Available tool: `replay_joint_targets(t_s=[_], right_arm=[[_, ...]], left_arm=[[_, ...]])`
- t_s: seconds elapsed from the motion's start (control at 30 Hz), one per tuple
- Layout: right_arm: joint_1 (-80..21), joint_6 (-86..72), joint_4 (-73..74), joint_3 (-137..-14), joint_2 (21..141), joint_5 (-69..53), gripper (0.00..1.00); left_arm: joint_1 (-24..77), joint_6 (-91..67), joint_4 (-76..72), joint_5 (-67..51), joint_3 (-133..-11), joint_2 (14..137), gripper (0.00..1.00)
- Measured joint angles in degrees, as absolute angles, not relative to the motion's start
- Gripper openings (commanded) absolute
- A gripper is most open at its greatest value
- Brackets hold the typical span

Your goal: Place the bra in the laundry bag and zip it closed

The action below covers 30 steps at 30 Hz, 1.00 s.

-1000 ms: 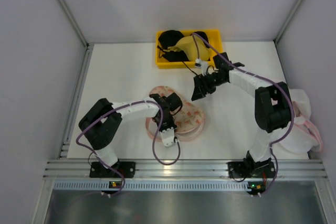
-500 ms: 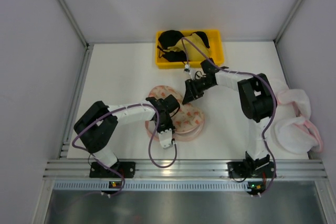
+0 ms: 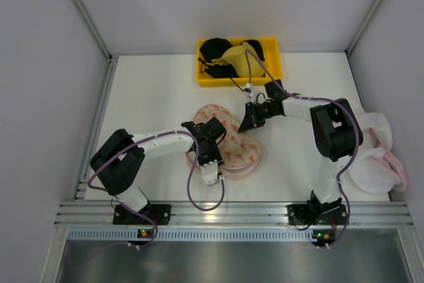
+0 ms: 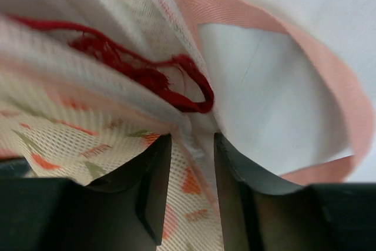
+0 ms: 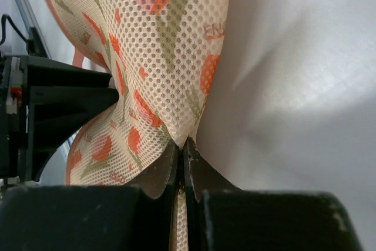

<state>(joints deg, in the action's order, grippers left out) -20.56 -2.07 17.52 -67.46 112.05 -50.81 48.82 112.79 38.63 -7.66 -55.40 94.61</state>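
Observation:
The laundry bag [image 3: 233,142], cream mesh with an orange tulip print, lies in the middle of the table. The red bra [image 4: 147,74] shows inside the bag's pink-trimmed mouth in the left wrist view; from above it is hidden. My left gripper [image 3: 213,126] [image 4: 192,139] is at the bag's near-left side, jaws apart, with the mesh [image 4: 70,139] and its seam running loosely between them. Over at the bag's far right edge my right gripper [image 3: 249,122] [image 5: 182,143] is shut on a pinch of the printed mesh [image 5: 158,39], which is pulled up into a peak.
A yellow bin [image 3: 238,83] at the back holds black bras [image 3: 213,49] and a yellow bra [image 3: 237,56]. Plain white pink-edged bags [image 3: 374,157] hang off the table's right edge beside the right arm. Metal rails run along the near edge.
My right gripper came down to the bag's far right edge and closed on the mesh. My left jaws have spread a little. The bag's right side is drawn outward.

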Motion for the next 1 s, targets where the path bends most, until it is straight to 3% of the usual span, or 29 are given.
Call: replay_joint_targets(t_s=[0.03,0.07,0.3,0.53,0.77,1.0], right_arm=[[-19.73,-3.25,16.38,-65.89,110.63,-50.30,0.00],[-18.79,-4.49,15.31,-64.31,109.06,-49.67,0.00],[-14.00,-12.47,6.52,-54.70,99.24,-43.35,0.00],[-14.04,-19.84,-0.80,-45.54,93.41,-34.81,0.00],[-15.29,-22.63,-1.56,-43.90,90.98,-27.90,0.00],[-18.00,-22.70,-1.48,-43.90,89.06,-24.77,0.00]], left_arm=[[48.73,112.09,38.54,-7.66,-55.40,93.89,0.44],[48.73,111.00,38.48,-7.66,-55.40,92.97,0.53],[48.07,95.77,38.50,-7.94,-58.26,85.82,0.59],[42.17,65.17,38.52,-11.31,-64.64,82.37,0.61],[29.58,26.24,38.65,-24.45,-74.11,91.59,0.54],[23.88,-4.29,36.64,-35.29,-72.49,101.23,0.55]])
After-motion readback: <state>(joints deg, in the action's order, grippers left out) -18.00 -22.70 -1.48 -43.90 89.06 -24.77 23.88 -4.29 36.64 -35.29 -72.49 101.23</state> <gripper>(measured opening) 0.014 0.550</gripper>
